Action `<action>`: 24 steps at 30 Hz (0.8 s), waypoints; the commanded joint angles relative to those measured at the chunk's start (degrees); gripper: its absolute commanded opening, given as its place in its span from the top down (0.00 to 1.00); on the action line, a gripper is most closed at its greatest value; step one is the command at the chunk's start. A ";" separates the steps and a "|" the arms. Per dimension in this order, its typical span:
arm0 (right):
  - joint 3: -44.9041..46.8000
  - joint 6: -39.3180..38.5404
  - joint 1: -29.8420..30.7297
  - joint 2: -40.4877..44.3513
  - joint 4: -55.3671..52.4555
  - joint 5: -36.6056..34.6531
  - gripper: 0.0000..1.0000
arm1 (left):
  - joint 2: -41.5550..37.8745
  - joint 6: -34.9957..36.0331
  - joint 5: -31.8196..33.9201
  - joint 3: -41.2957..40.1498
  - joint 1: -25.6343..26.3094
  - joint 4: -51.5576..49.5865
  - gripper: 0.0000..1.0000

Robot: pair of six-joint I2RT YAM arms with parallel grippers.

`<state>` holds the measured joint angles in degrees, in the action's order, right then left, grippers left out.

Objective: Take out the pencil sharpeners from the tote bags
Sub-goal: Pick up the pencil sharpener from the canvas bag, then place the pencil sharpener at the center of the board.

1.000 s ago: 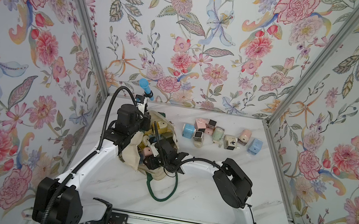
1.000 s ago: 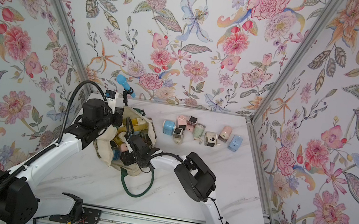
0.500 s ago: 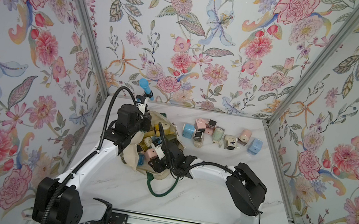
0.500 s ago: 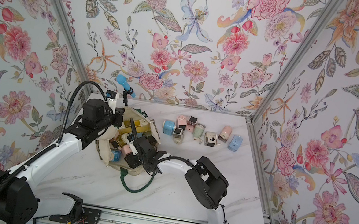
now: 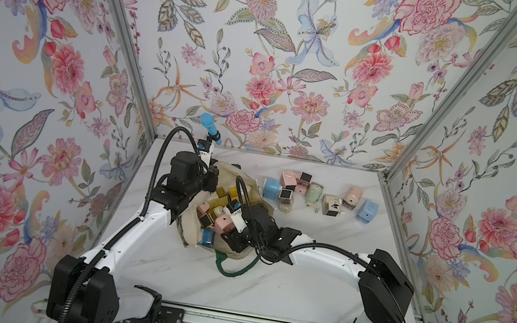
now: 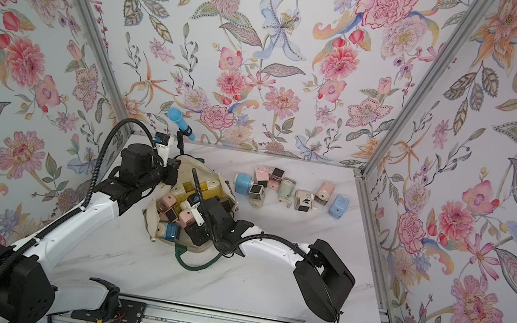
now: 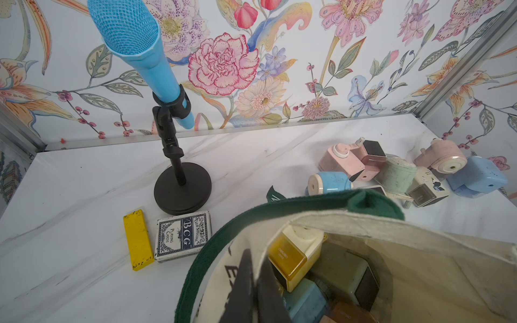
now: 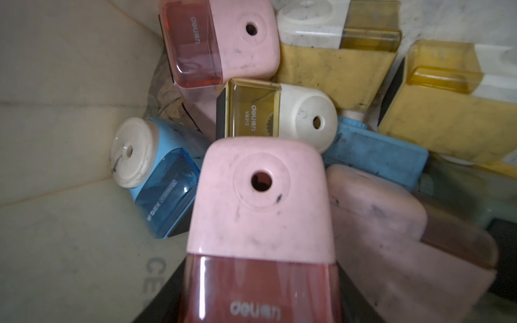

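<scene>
Currently eight pencil sharpeners [image 5: 314, 193] lie outside one tote bag [image 5: 188, 230]; left tool [image 7: 249, 285] pinches it, right tool [image 8: 260, 304] grips one pink sharpener [image 8: 260, 201].

- Your left gripper [image 7: 250, 276] is clamped on the tote bag [image 7: 419, 265] rim, beside its green strap [image 7: 279, 212].
- Inside you see a yellow sharpener [image 7: 291, 257].
- More pencil sharpeners [image 7: 391, 170] lie clustered on the table [image 7: 84, 181].
- The card deck [image 7: 181, 236] sits just beside the yellow bar [image 7: 137, 240].

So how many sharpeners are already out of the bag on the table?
8, clustered on the table beside the tote bag: round blue, pink, dark-faced pink, clear dark-faced, sage green, cream, round pink, boxy blue. Another could be hidden behind them.
</scene>
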<state>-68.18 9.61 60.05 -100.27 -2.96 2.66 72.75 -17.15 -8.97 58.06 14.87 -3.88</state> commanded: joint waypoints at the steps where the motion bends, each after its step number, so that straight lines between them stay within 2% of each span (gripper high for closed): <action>1: -3.52 -2.91 1.20 5.76 -0.65 -0.75 0.59 | -1.74 0.11 0.49 2.54 0.24 8.75 1.00; 12: -1.45 -5.77 0.92 13.08 -4.64 -2.59 0.59 | -1.23 0.10 0.38 2.81 0.17 8.55 1.00; 18: 6.37 -5.71 -1.09 21.15 0.15 -3.79 0.59 | -1.03 0.26 0.42 2.88 0.10 8.34 1.00; 24: 14.77 -2.41 -5.80 29.05 5.48 -5.34 0.60 | -1.10 0.27 0.45 2.75 0.18 8.49 1.00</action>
<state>-55.59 5.41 55.92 -74.59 -3.07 -1.02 72.75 -17.17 -8.93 58.06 15.29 -3.42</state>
